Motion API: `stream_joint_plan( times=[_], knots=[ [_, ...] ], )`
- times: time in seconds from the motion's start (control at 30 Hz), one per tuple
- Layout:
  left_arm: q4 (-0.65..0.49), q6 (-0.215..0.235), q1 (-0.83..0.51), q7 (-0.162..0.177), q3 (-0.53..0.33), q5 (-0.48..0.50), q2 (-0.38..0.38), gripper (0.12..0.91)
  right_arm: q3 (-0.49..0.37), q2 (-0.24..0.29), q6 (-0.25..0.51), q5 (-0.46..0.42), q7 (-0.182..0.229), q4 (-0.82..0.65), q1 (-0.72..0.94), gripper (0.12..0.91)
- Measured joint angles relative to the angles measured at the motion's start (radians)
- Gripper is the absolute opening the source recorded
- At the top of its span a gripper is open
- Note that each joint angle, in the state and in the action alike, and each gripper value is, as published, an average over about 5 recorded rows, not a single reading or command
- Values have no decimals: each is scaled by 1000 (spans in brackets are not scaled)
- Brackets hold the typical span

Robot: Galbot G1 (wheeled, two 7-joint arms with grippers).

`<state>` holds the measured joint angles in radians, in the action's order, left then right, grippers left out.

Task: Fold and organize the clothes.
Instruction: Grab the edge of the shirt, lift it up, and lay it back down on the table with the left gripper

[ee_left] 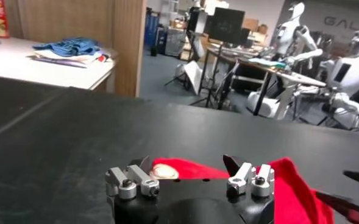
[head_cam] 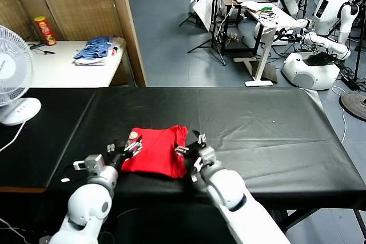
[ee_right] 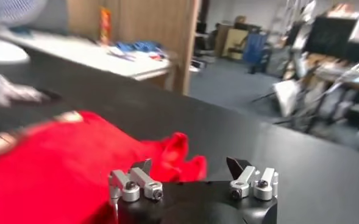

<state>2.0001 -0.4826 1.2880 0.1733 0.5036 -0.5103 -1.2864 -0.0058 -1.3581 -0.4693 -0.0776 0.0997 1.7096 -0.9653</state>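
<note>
The bright red cotton T-shirt (head_cam: 155,151) lies folded into a compact, roughly square bundle on the black cloth-covered table (head_cam: 257,124), near the table's near edge and left of its centre. We note a small pale label (head_cam: 134,135) showing at the bundle's far left corner, and the far right corner is bunched into loose ruffles rather than lying flat.

We find the left gripper (head_cam: 127,150) at the shirt's left edge, low over the table. Its fingers (ee_left: 133,181) stand wide apart in the left wrist view, with nothing between them; the red fabric lies just beyond the fingertips. We cannot tell whether the tips touch the cloth.

The right gripper (head_cam: 193,144) sits at the shirt's right edge, beside the ruffled corner. Its fingers (ee_right: 138,181) are likewise spread wide and hold nothing, with the red fabric beside and beyond them.

On the far left, a white electric fan (head_cam: 12,70) stands at the table's end. Beyond it, a white side table (head_cam: 63,67) carries a blue-and-white heap of cloth (head_cam: 94,50) and a red and yellow cylindrical can (head_cam: 44,30). Several white robots (head_cam: 320,21) stand in the far right background.
</note>
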Motion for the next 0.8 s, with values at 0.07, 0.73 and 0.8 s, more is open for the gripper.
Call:
stream_joint_plan(
  times=[0.07,0.73,0.8],
  knots=[
    [-7,1,3,-2,8,-8,-1,798,0,-13,-2,-46,4,-25,0,798],
    [-113,-5,-21,-14,84,-336,-19,798,149,37,48,338,-55,213,-109,798],
    [-124,-5,-22,-13,88,-353,-21,798,161,43,41,366,-56,247,-124,798]
  ],
)
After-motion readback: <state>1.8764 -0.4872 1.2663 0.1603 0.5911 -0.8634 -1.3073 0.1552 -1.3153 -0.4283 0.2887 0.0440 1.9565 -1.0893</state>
